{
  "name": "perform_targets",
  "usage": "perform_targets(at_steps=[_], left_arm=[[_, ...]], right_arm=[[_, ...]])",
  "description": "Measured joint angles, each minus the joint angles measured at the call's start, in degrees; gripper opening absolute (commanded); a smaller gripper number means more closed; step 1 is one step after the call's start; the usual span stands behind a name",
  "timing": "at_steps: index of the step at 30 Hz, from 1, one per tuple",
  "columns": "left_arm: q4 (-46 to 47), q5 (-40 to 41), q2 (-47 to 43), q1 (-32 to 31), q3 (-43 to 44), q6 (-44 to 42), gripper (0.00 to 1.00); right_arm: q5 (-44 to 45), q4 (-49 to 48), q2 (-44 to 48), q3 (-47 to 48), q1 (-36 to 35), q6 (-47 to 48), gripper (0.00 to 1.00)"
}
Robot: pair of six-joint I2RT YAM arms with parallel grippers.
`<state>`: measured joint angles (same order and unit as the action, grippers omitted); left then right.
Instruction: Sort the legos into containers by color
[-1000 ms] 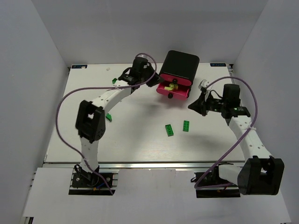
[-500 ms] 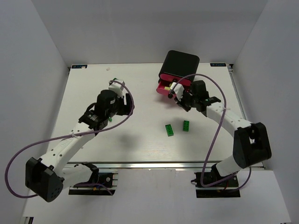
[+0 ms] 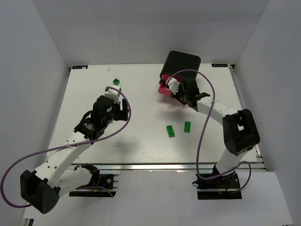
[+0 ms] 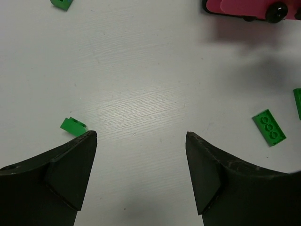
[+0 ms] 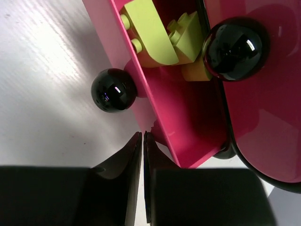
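Lime-yellow legos lie in the open pink drawer, just ahead of the right gripper. Its fingers are pressed together on nothing at the drawer's front, beside a black knob. The left gripper hangs spread wide and empty over the worktop. A small green lego sits just beside one fingertip, a flat green brick lies beyond the other, and a green cube lies far ahead.

No legible txt anywhere, blue tags at table corners prob. labels, unreadable
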<state>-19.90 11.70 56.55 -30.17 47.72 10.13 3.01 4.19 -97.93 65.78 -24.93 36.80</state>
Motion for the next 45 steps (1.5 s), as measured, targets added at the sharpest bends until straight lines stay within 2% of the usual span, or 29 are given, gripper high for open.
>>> perform_targets(at_steps=[17, 25, 27, 30, 31, 32, 34, 35, 36, 37, 38, 39, 40, 41, 42, 45], left_arm=[[0.0, 1.7, 0.2, 0.0, -0.4, -0.5, 0.88], [0.9, 1.1, -0.1, 0.0, -0.8, -0.9, 0.90], [1.4, 0.1, -0.6, 0.0, -1.4, -1.2, 0.88], [3.0, -3.7, -2.1, 0.1, -3.1, -1.4, 0.74], [3.8, -5.3, -2.4, 0.1, -3.6, -1.3, 0.67], [4.9, -7.5, -2.5, 0.1, -4.1, -1.0, 0.44], [7.6, -11.8, -1.2, 0.1, -4.3, 0.9, 0.25], [9.4, -14.2, 0.2, 0.1, -4.2, 1.7, 0.16], [11.2, -16.7, 2.7, 0.1, -3.9, 3.1, 0.15], [12.9, -18.9, 5.5, 0.1, -3.2, 4.7, 0.15], [14.7, -20.9, 8.8, 0.0, -2.3, 6.2, 0.15], [16.3, -22.8, 12.7, 0.0, -1.4, 8.2, 0.19], [18.1, -24.3, 16.4, -0.1, -0.1, 10.3, 0.23], [20.2, -25.7, 20.8, -0.1, 1.4, 12.6, 0.29], [22.4, -26.9, 24.9, -0.1, 2.9, 15.5, 0.42], [29.2, -28.8, 36.3, -0.5, 7.4, 23.0, 0.53]], right_arm=[[8.3, -5.5, -8.0, 7.5, -0.4, -0.4, 0.12], [8.9, -5.6, -9.0, 7.9, -0.6, -0.4, 0.11], [6.3, -4.4, -8.9, 8.0, -0.6, -0.5, 0.12], [-2.7, 2.3, -6.0, 7.8, -0.1, -2.7, 0.29], [-6.1, 4.4, -3.7, 7.3, 0.2, -3.8, 0.48], [-9.6, 6.2, -0.6, 6.3, 0.3, -5.4, 0.60], [-15.3, 8.2, 6.7, 4.2, 0.9, -8.8, 0.77], [-17.9, 8.2, 10.4, 2.8, 1.2, -10.6, 0.79], [-20.4, 8.2, 14.4, 1.6, 1.8, -12.5, 0.79], [-22.5, 8.2, 17.8, 0.6, 2.5, -14.1, 0.76], [-24.3, 8.1, 20.7, -0.2, 3.5, -16.1, 0.64], [-25.7, 7.9, 23.1, -0.9, 4.8, -18.4, 0.47], [-26.8, 7.9, 24.8, -1.5, 6.2, -20.3, 0.14], [-28.2, 7.6, 26.1, -2.4, 8.2, -22.7, 0.01], [-29.2, 7.3, 27.0, -3.3, 10.0, -25.1, 0.00], [-33.7, 5.4, 28.9, -7.7, 17.1, -33.0, 0.00]])
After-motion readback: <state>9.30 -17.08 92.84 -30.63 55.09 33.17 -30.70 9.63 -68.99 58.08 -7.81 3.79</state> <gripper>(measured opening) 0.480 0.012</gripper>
